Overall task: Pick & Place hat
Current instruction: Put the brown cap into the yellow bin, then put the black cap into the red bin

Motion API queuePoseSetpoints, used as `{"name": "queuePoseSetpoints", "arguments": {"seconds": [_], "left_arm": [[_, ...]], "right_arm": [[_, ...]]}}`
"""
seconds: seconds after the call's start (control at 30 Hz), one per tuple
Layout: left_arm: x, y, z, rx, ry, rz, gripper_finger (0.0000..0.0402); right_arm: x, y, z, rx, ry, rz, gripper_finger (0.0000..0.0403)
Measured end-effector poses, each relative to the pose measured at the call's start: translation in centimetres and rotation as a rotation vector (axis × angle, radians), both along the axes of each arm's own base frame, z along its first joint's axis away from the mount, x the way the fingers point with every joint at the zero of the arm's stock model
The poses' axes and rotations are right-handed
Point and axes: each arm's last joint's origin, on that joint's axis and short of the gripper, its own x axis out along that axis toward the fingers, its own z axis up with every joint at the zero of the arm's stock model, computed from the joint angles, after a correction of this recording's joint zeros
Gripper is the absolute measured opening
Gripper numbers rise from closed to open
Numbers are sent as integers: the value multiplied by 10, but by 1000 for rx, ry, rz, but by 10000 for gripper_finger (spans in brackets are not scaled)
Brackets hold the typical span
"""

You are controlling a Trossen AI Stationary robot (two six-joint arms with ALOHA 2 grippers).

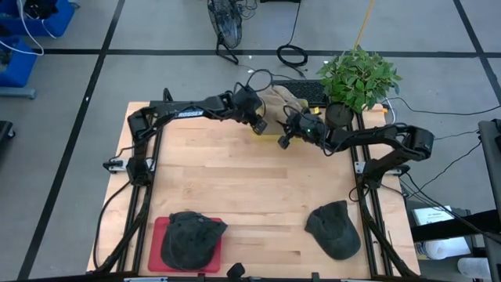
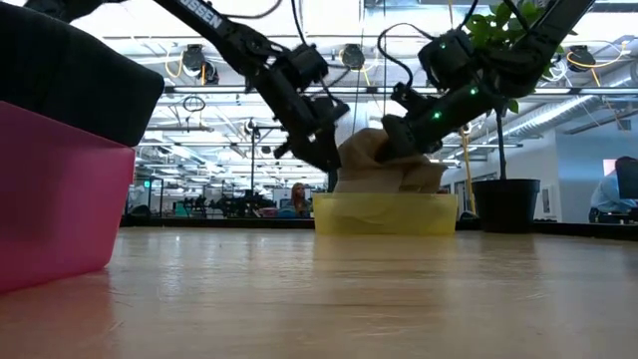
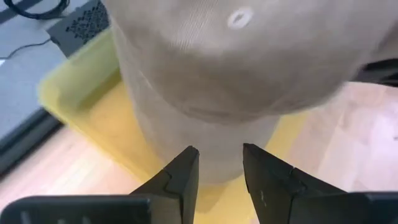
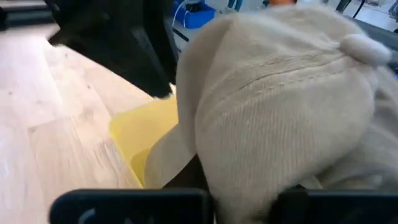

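Note:
A beige hat (image 1: 278,100) stands in a yellow tray (image 1: 264,139) at the table's far middle; in the low view the beige hat (image 2: 384,165) rises above the yellow tray's rim (image 2: 384,214). My left gripper (image 1: 258,125) is at the hat's left side, part open. My right gripper (image 1: 286,141) comes in from the right and is shut on the hat's crown. Whether the hat's underside rests on the tray floor is hidden by the rim. My left gripper (image 3: 221,165) has nothing between its two fingers. The fingers slant down from the table's left side. The hat stands upright over the tray beyond them. My right gripper (image 2: 399,140) is on the crown's upper right side (image 2: 409,160), coming nearly level from the table's right. The hat's own cloth (image 4: 261,162) bulges over the fingers and hides the place of contact.
A dark hat (image 1: 190,237) lies on a red tray (image 1: 159,249) at the near left. Another dark hat (image 1: 335,229) lies on the bare wood at the near right. A potted plant (image 1: 356,78) and a keyboard (image 1: 309,90) stand behind the yellow tray.

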Motion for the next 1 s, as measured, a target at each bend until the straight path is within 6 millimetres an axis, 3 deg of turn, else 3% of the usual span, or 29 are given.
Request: {"name": "queuePoseSetpoints", "arguments": {"seconds": [0.33,0.6,0.83,1.0], "left_arm": [[-35,-19,73,120,-48,22,127],[-79,-59,129,186,-31,110,127],[-92,-113,145,182,5,32,127],[-91,-142,127,177,67,-46,103]], "right_arm": [[-19,4,31,-8,-46,17,117],[-47,12,54,30,-28,50,188],[-70,31,71,119,-78,37,192],[-81,52,80,193,-124,78,155]]}}
